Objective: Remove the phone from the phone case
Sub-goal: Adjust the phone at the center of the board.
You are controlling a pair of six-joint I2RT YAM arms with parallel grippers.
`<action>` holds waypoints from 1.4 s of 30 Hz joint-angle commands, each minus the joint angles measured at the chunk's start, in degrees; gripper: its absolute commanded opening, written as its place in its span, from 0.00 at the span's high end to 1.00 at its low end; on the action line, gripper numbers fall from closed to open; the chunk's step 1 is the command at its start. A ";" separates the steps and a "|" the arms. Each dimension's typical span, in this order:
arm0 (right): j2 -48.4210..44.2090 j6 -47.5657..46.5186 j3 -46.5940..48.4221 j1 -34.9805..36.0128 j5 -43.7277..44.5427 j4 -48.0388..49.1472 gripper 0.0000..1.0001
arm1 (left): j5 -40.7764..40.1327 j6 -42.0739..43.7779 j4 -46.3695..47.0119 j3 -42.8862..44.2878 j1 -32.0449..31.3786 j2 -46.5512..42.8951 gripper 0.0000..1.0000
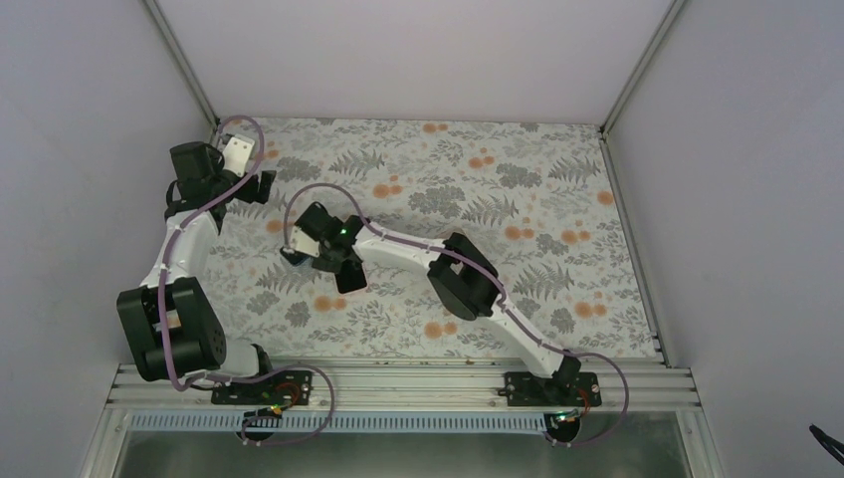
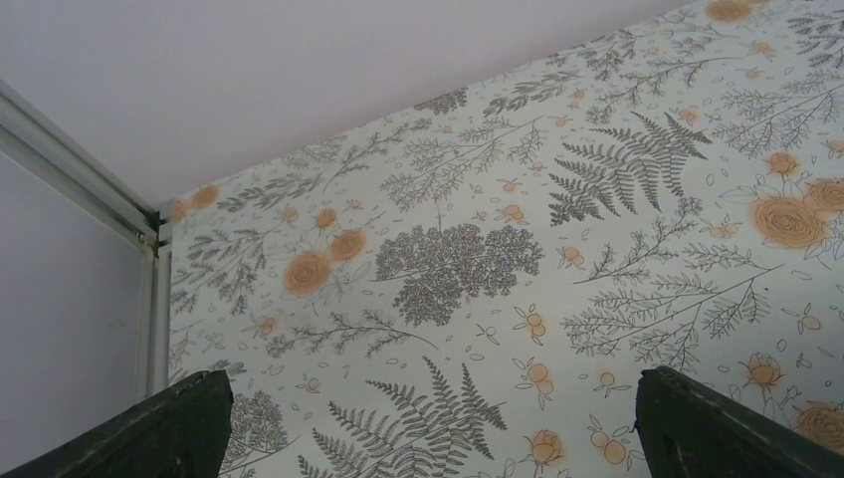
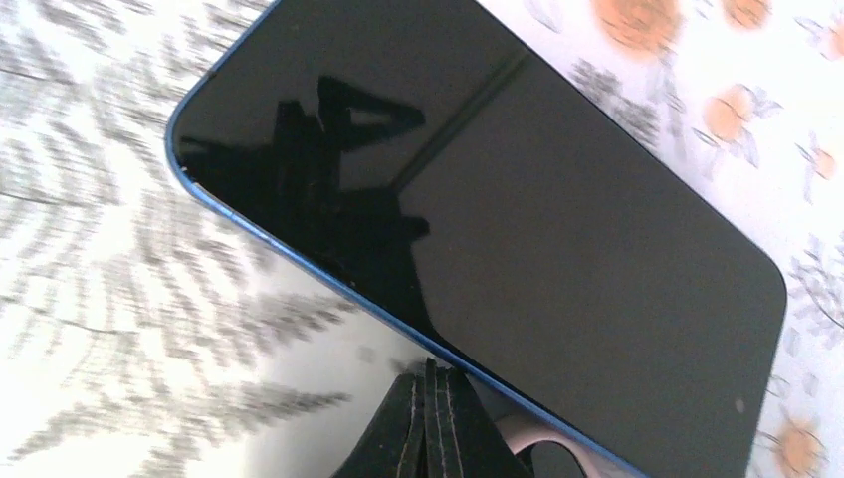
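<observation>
Phone [image 3: 478, 199], a black slab with blue rim, lay at nine o'clock on the floral table [image 1: 557, 199]. The right gripper [image 3: 433, 423], clenched empty, met its edge, probably to pry it. The left gripper [image 2: 448, 428] hung released.

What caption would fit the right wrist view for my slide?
Shut right fingers at the long edge of the blue-rimmed phone, dark screen facing the camera, floral table cover behind.

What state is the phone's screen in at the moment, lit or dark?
Dark. In the right wrist view the phone shows a black glass face with only reflections, no lit content.
</observation>
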 commanded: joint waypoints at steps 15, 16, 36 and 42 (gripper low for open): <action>-18.76 -2.86 -31.14 -8.64 -11.18 -10.27 0.96 | 5.69 -0.71 -1.02 0.84 0.51 2.44 0.00; -20.75 -3.30 -33.63 -7.66 -11.82 -9.86 0.96 | 5.97 -0.59 -1.29 0.91 0.51 2.43 0.00; -24.89 7.27 -27.92 -5.81 -24.07 -16.14 0.00 | 4.06 0.37 -2.58 -0.46 1.12 -1.23 0.00; -22.10 14.53 -24.93 -0.37 -20.07 -15.56 0.00 | 2.81 0.38 -3.62 -1.03 1.20 -2.10 0.00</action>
